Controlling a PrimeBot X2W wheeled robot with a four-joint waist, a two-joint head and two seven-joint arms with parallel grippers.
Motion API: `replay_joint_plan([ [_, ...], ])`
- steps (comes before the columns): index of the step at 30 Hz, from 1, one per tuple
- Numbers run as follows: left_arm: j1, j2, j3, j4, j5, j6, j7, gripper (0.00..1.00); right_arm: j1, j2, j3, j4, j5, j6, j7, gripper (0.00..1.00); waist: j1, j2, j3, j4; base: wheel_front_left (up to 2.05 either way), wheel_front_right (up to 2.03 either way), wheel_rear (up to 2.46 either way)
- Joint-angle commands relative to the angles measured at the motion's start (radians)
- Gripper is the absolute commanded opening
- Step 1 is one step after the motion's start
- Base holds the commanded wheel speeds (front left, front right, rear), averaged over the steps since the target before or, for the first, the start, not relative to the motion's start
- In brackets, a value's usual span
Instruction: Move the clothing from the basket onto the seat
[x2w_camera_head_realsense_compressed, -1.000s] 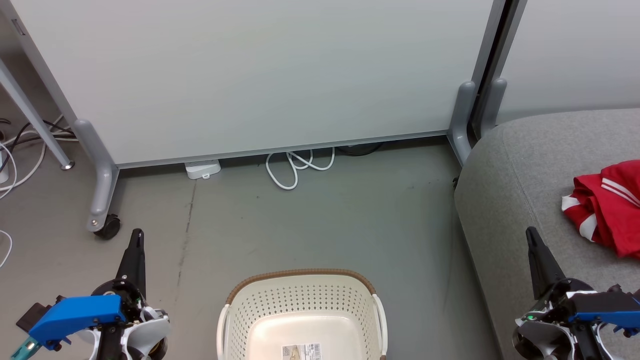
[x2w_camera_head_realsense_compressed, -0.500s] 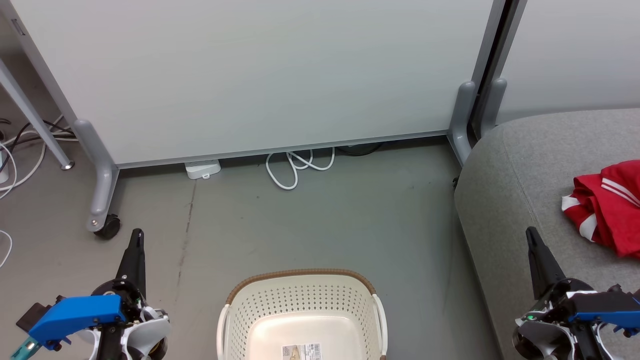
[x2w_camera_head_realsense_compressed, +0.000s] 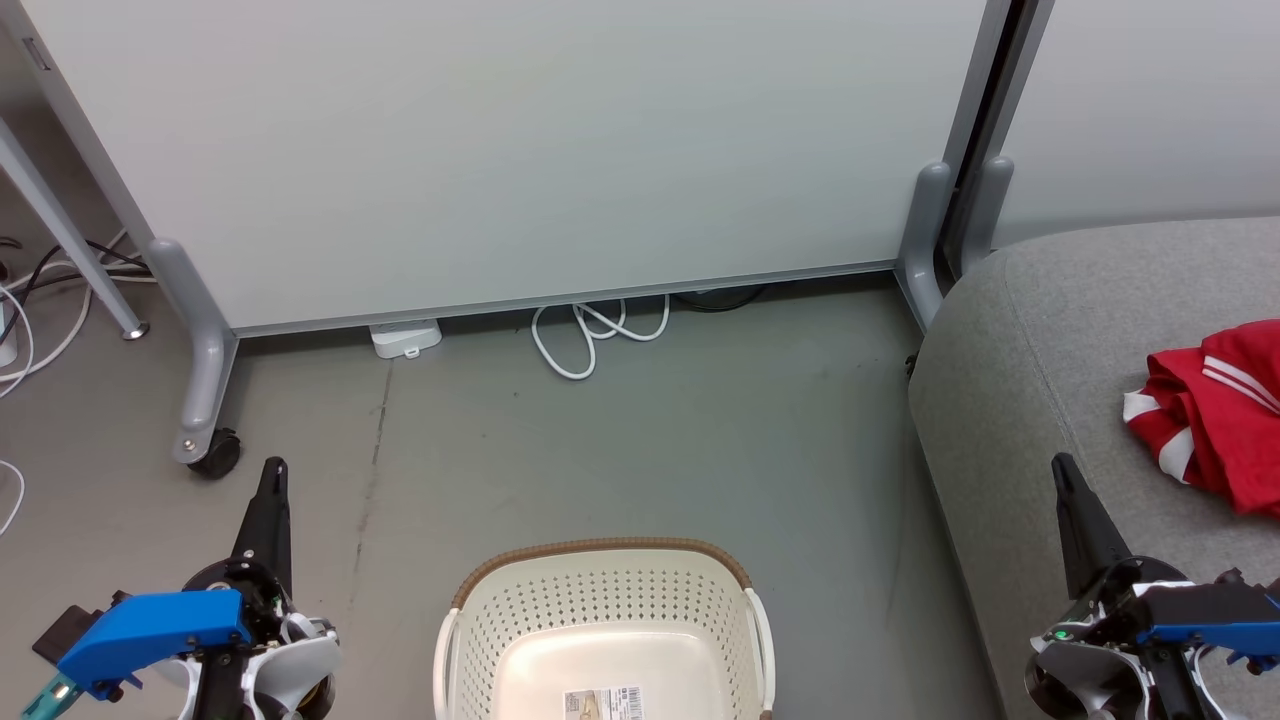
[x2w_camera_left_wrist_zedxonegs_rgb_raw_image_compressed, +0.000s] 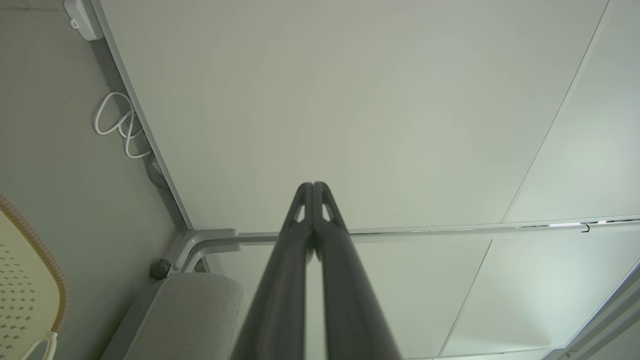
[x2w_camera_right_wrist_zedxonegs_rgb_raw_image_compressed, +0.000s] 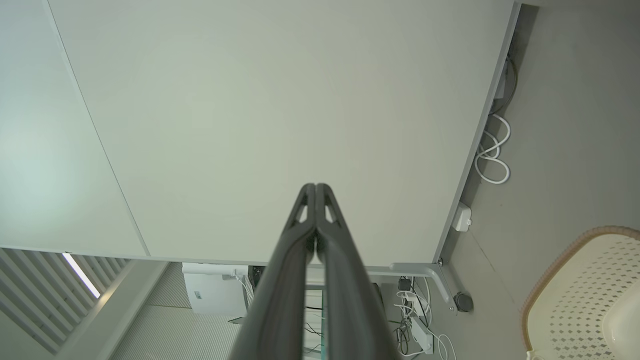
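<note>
The cream perforated basket (x2w_camera_head_realsense_compressed: 600, 625) with a brown rim stands on the floor at the bottom centre, holding nothing but a label on its bottom. Red clothing (x2w_camera_head_realsense_compressed: 1215, 415) with white stripes lies crumpled on the grey seat (x2w_camera_head_realsense_compressed: 1040, 330) at the right. My left gripper (x2w_camera_head_realsense_compressed: 272, 473) is shut at the lower left, left of the basket, with nothing in it. My right gripper (x2w_camera_head_realsense_compressed: 1060, 468) is shut at the lower right, over the seat's front edge, short of the clothing. In the wrist views the left fingers (x2w_camera_left_wrist_zedxonegs_rgb_raw_image_compressed: 295, 240) and right fingers (x2w_camera_right_wrist_zedxonegs_rgb_raw_image_compressed: 295, 245) touch at their tips, pointing at a pale panel.
A pale partition panel (x2w_camera_head_realsense_compressed: 520, 150) on grey wheeled feet (x2w_camera_head_realsense_compressed: 205, 400) stands behind the basket. A white cable loop (x2w_camera_head_realsense_compressed: 590, 335) and a white box (x2w_camera_head_realsense_compressed: 405, 338) lie at its base. More cables (x2w_camera_head_realsense_compressed: 30, 300) trail at the far left. Grey floor (x2w_camera_head_realsense_compressed: 640, 450) lies between panel and basket.
</note>
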Motion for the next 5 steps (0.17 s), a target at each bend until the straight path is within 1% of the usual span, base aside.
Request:
replay_joint_plan([
  [1, -0.012, -0.001, 0.003, -0.003, -0.003, 0.003, 0.002, 0.0, -0.011, -0.004, -0.001, -0.004, 0.002, 0.0, 0.004, 0.0, 0.0, 0.0, 0.0, 0.0, 0.0, 0.0, 0.0],
  [5, -0.012, -0.001, 0.003, -0.003, -0.003, 0.003, 0.002, 0.0, -0.011, -0.004, -0.001, -0.004, 0.002, 0.0, 0.004, 0.0, 0.0, 0.0, 0.0, 0.0, 0.0, 0.0, 0.0],
])
